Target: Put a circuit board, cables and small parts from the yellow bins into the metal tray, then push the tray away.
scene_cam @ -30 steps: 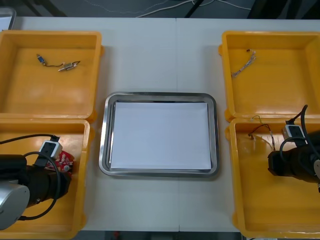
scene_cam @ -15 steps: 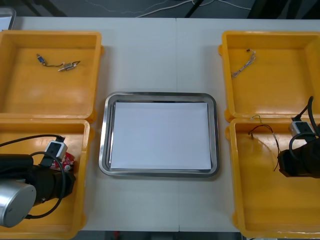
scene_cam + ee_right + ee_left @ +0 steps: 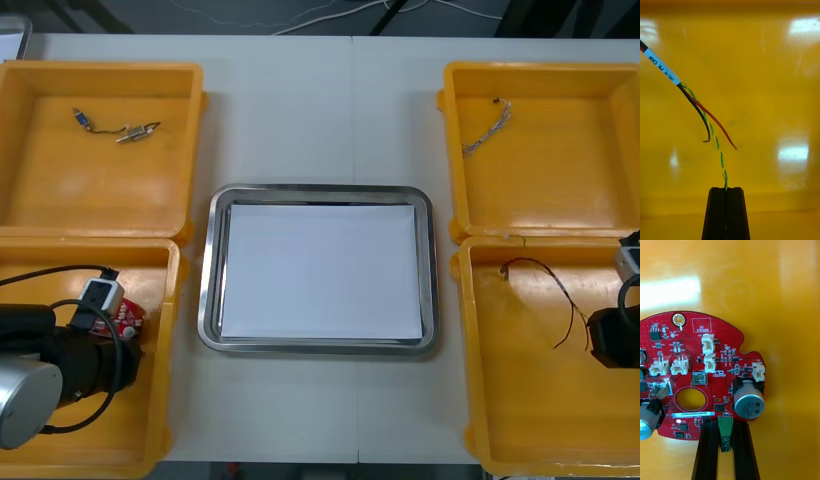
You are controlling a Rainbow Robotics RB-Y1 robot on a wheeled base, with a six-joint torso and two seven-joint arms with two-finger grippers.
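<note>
Both arms are at the picking stage: nothing lies yet in the metal tray (image 3: 320, 190), whose white inside fills the middle of the front view between the bins. At the lower left of that frame the left gripper (image 3: 725, 425) is clamped on the round red circuit board (image 3: 720, 337), its two black fingers pinching a small green connector at the board's edge. The board is over the floor of the lower-left bin (image 3: 150, 420); whether it rests on that floor or hangs just above it, I cannot tell. Low at the right edge of the frame the right gripper (image 3: 726, 189) is inside the lower-right bin (image 3: 520, 400), fingers closed tight on one thin green-and-yellow strand of the multi-strand cable (image 3: 663, 66). Its black and red strands hang free beside that strand, and in the front view the rest arcs toward the bin's upper-left corner. The small metal parts (image 3: 118, 128) lie in the upper-left bin and a pale twisted cable (image 3: 487, 128) in the upper-right bin, each well apart from either gripper. The next move, as I judge it, is to open the right gripper and let the cable lie in the lower-right bin, while the left gripper keeps hold of the board. The board is held only by a small connector, so it wants a slow, level carry.
</note>
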